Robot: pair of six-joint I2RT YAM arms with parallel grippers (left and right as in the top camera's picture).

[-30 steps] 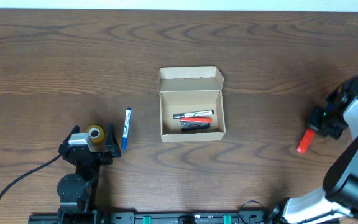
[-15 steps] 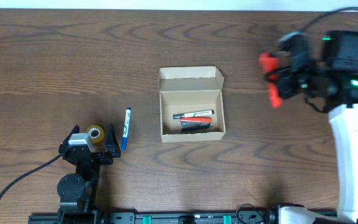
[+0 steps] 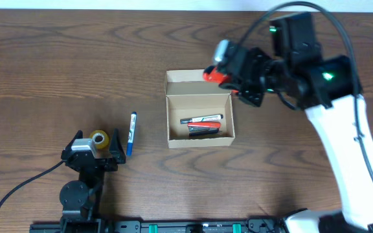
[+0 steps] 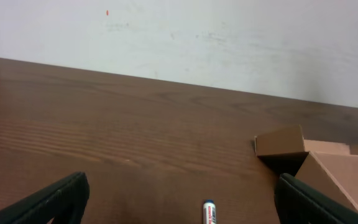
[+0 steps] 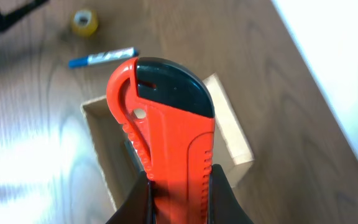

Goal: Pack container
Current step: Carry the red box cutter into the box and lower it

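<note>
Now right gripper (image 5: 180,190) clamps red cutter (image 5: 166,106) above the container (image 3: 198,105)

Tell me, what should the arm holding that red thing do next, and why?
Probably bring the right gripper slightly back toward the robot and toward its left, then lower it. It is shut on the red tool, which hangs over the back right corner of the container, not over the open middle. Bare floor shows behind the items already inside.
</note>
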